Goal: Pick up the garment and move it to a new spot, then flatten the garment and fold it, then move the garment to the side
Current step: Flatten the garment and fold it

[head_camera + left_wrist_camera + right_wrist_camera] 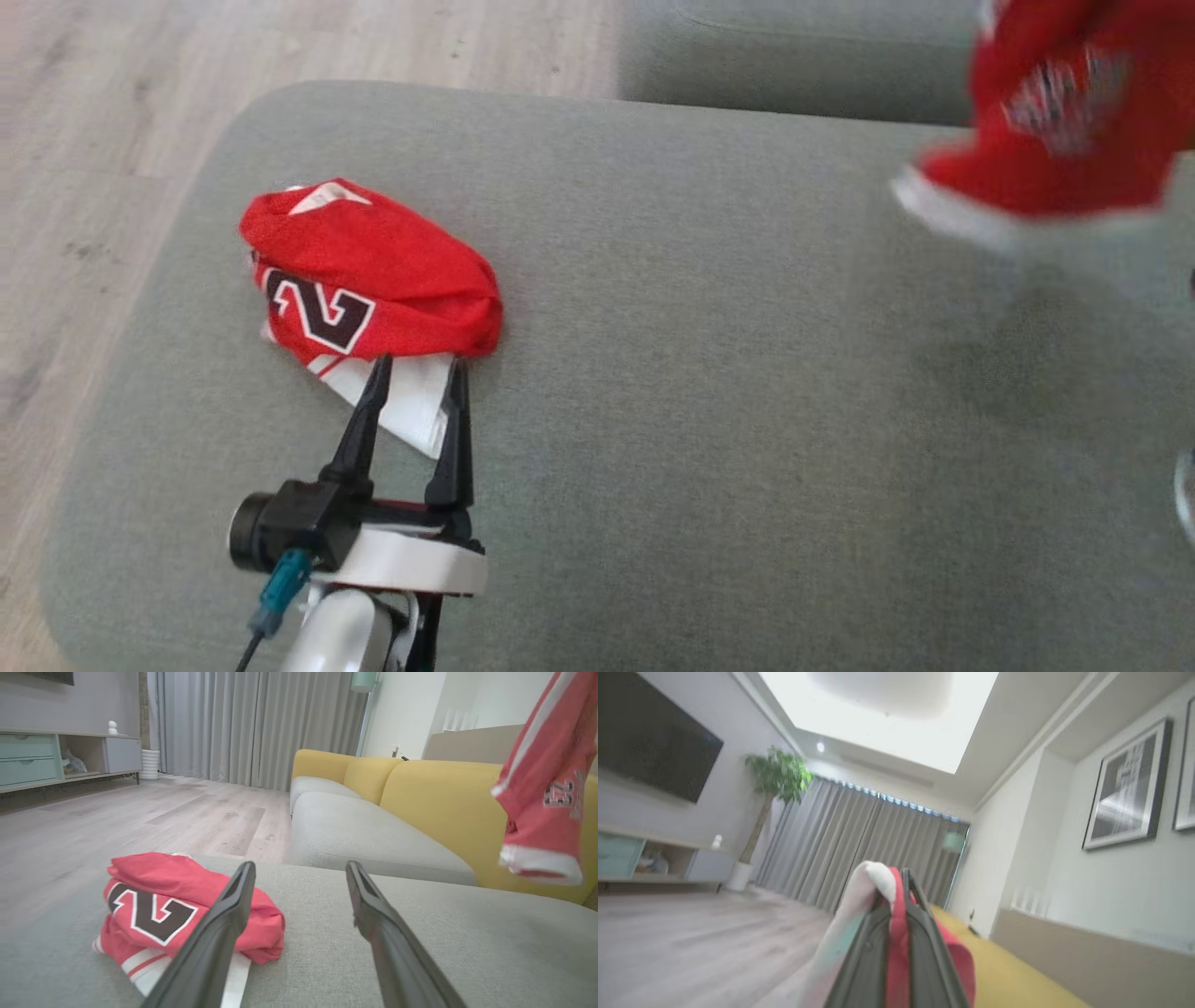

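The left gripper [417,369] is closest, at the lower left of the head view. Its two dark fingers are spread wide and hold nothing. The tips sit right at the near edge of the folded red shirt [373,271], over its white part. I cannot tell if they touch it.

The folded red shirt lies in a small pile on the grey seat [700,420], in the left half of the picture. A big dark number 2 with a white edge shows on its front. White cloth sticks out from under the red, toward the gripper. The wood floor [93,140] is at the upper left, past the edge of the seat.

The hanging red shirt [1055,121] is up in the air at the upper right of the head view. It looks blurry. It has a white band along its bottom edge and a white print on it. It is well apart from the folded one. In the left wrist view it hangs at the upper right, in front of the yellow sofa back [444,802].

In the right wrist view, the right gripper [896,891] is at the bottom middle. Its fingers are pressed close together with red and white cloth pinched between them. Grey curtains [859,849] hang behind it.
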{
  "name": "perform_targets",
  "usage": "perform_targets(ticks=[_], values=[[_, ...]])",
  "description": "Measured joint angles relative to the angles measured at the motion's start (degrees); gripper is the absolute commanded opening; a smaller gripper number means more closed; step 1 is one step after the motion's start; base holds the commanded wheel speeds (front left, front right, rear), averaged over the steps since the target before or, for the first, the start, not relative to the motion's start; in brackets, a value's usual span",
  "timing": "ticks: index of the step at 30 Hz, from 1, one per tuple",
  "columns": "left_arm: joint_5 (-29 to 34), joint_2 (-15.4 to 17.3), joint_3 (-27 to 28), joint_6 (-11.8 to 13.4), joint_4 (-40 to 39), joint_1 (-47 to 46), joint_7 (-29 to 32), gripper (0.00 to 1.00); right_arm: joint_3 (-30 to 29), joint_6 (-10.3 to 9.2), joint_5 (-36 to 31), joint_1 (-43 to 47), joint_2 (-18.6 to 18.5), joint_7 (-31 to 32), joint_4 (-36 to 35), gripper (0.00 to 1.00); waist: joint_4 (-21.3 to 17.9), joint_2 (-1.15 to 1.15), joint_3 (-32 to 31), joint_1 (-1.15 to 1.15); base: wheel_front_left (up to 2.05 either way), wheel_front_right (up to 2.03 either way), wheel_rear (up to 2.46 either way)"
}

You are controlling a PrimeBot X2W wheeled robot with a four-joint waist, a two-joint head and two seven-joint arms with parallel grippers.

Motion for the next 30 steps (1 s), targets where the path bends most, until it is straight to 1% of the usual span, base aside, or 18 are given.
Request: perform_targets(ticks=[3, 5, 7, 9, 10, 12, 14, 18, 20, 23, 24, 25, 28, 29, 30], values=[[-0.3, 0.0, 0.5, 0.2, -0.4, 1.0, 0.0, 1.0, -1.2, 0.0, -0.5, -3.2, 0.3, -2.2, 0.7, 0.0, 0.7, 0.0, -0.8, -0.01, 0.0, 0.0, 0.0], [-0.3, 0.0, 1.2, 0.3, -0.6, 1.8, 0.0, 1.0, 0.3, 0.0, -0.3, -2.1, 0.8, -2.6, 2.4, 0.0, 0.2, 0.0, -0.9, -0.01, 0.0, 0.0, 0.0], [-0.3, 0.0, 1.8, 0.3, -0.7, 2.3, 0.0, 1.0, 4.6, 0.0, 0.3, 1.8, 0.9, -2.7, 4.9, 0.0, -0.7, 0.0, -0.9, 0.0, 0.0, 0.0, 0.0], [-0.3, 0.0, 1.7, 0.2, -0.8, 2.2, 0.0, 1.0, 8.9, 0.0, 1.6, 8.3, 0.9, -2.7, 7.5, 0.0, -1.6, 0.0, -0.8, 0.0, 0.0, 0.0, 0.0], [-0.3, 0.0, 1.6, 0.1, -0.8, 2.2, 0.0, 1.0, 10.6, 0.0, 3.3, 12.0, 0.8, -2.7, 8.8, 0.0, -2.1, 0.0, -0.9, 0.0, 0.0, 0.0, 0.0], [0.0, 0.0, 1.6, 0.1, -0.8, 2.2, 0.0, 1.0, 14.5, 0.0, 6.2, 18.7, -0.8, -2.7, 10.9, 0.0, -3.2, 0.0, -0.9, 0.0, 0.0, 0.0, 0.0], [0.1, 0.0, 1.6, 0.1, -0.9, 2.2, 0.0, 1.0, 18.4, 0.0, 9.2, 23.9, -3.5, -2.4, 11.9, 0.0, -4.4, 0.0, -1.0, 0.0, 0.0, 0.0, 0.0], [1.1, 0.0, 1.8, 0.0, -0.9, 2.1, 0.0, 1.0, 23.4, 0.0, 14.6, 29.3, -10.1, -0.8, 10.3, 0.0, -6.7, 0.0, -1.1, 0.0, 0.0, 0.0, 0.0], [1.1, 0.0, 1.9, -0.4, -0.8, 2.1, 0.0, 1.0, 24.6, 0.0, 16.6, 30.9, -13.1, 1.1, 8.3, 0.0, -7.8, 0.0, -1.2, 0.0, 0.0, 0.0, 0.0], [1.1, 0.0, 1.9, -0.4, -0.8, 2.1, 0.0, 1.0, 25.3, 0.0, 20.7, 35.0, -16.0, 5.2, 4.9, 0.0, -9.3, 0.0, -1.5, 0.0, 0.0, 0.0, 0.0], [1.1, 0.0, 2.0, -0.4, -0.7, 2.1, 0.0, 1.0, 25.5, 0.0, 21.7, 36.9, -16.6, 6.6, 3.6, 0.0, -9.8, 0.0, -1.5, 0.0, 0.0, 0.0, 0.0], [1.1, 0.0, 2.0, -0.4, -0.7, 2.1, 0.0, 1.0, 25.5, 0.0, 21.7, 36.9, -16.6, 6.6, 3.6, 0.0, -9.8, 0.0, -1.5, 0.0, 0.0, 0.0, 0.0], [1.3, 0.0, 1.9, -0.4, -0.4, 2.1, 0.0, 1.0, 25.0, 0.0, 24.8, 42.3, -17.4, 10.4, -0.1, 0.0, -11.0, 0.0, -1.7, 0.0, 0.0, 0.0, 0.0], [1.4, 0.0, 1.9, -0.5, -0.4, 2.1, 0.0, 1.0, 24.2, 0.0, 25.6, 43.8, -17.4, 11.6, -1.2, 0.31, -11.4, 0.0, -1.8, 0.0, 0.0, 0.0, 0.0], [1.5, 0.0, 1.9, -0.5, -0.4, 2.1, 0.0, 1.0, 23.2, 0.01, 25.6, 45.1, -17.5, 12.0, -2.5, 1.0, -11.7, 0.0, -1.8, 0.0, 0.0, 0.0, 0.0]])
